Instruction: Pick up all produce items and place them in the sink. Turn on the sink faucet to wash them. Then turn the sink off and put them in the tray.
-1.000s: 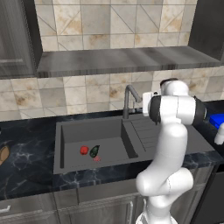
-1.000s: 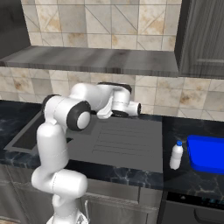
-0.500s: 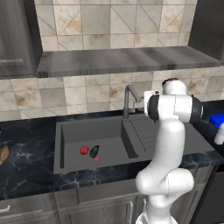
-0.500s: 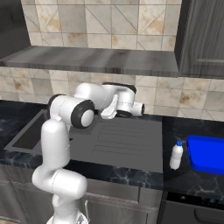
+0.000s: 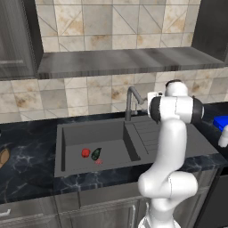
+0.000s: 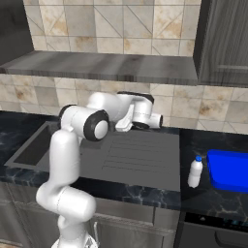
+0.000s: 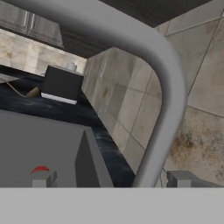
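In the sink (image 5: 71,133) basin lie three items, a red ball (image 5: 85,153), a dark green oval (image 5: 95,154) and a small pinkish piece, close together. The sink faucet (image 5: 130,100) rises at the basin's back right corner. My gripper (image 5: 148,100) hangs open just right of the spout, at its height. In the hand view the bent faucet (image 7: 164,87) spout looms very close and runs down between my gripper's (image 7: 111,179) open fingertips, nearer the right one. The red ball (image 7: 40,169) peeks over the left fingertip (image 7: 41,179). The blue tray (image 6: 230,169) sits on the counter at the far right.
A white bottle (image 6: 194,172) stands just left of the tray. The ribbed drainboard (image 6: 131,155) lies under my arm. A tan-brown oblong item (image 5: 3,156) rests on the dark counter at the far left. A dark box (image 7: 61,83) stands by the tiled wall.
The arm's elbow has edged a little left toward the faucet. The jaws have stayed open and the produce has not moved.
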